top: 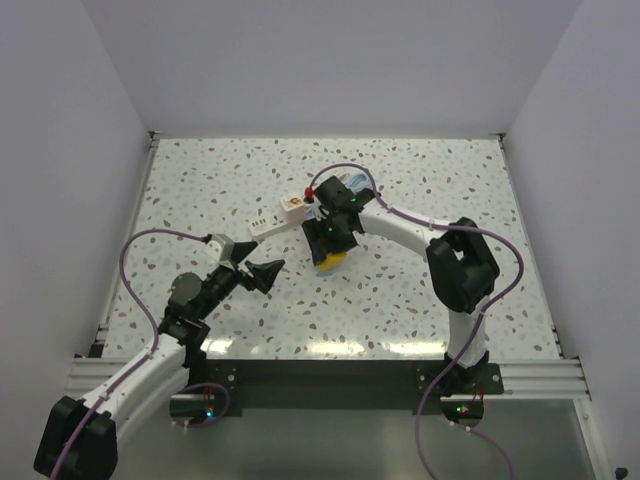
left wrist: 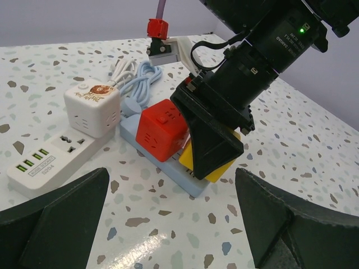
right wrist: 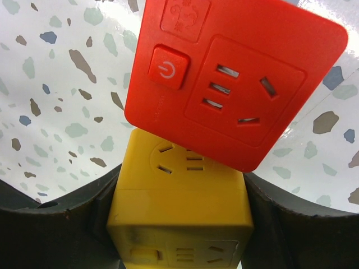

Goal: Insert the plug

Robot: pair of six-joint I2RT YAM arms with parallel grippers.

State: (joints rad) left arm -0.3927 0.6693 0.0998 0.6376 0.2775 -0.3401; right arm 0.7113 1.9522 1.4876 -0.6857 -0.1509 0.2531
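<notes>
The right gripper [left wrist: 213, 148] is clenched on the yellow cube adapter [right wrist: 179, 202], 1 finger [right wrist: 50, 224] pressed to each of 2 opposite side faces. The cube stands between the jaws on a pale blue power strip [left wrist: 168, 168]. Whether its pins are seated in the strip cannot be told, as they are hidden underneath.

Just beyond the fingertips, touching the yellow cube, a red cube adapter [right wrist: 235, 84] sits on the same strip, crowding that side. Its face with a power button and sockets is turned up towards the wrist camera. Further out past the red cube lies a white power strip [left wrist: 47, 159] carrying a white cube adapter [left wrist: 92, 109], with a coiled pale cable [left wrist: 143, 78] behind them.

The left gripper [top: 258, 262] is released, its 2 fingers [left wrist: 61, 218] spread wide and touching nothing. It hovers over the speckled table [top: 450, 180], aimed at the strips, near but apart from them.

The yellow cube shows a socket face upwards to the right wrist camera. Being a cube, it has no evident long axis, and its edges run at a slant to the red cube.
</notes>
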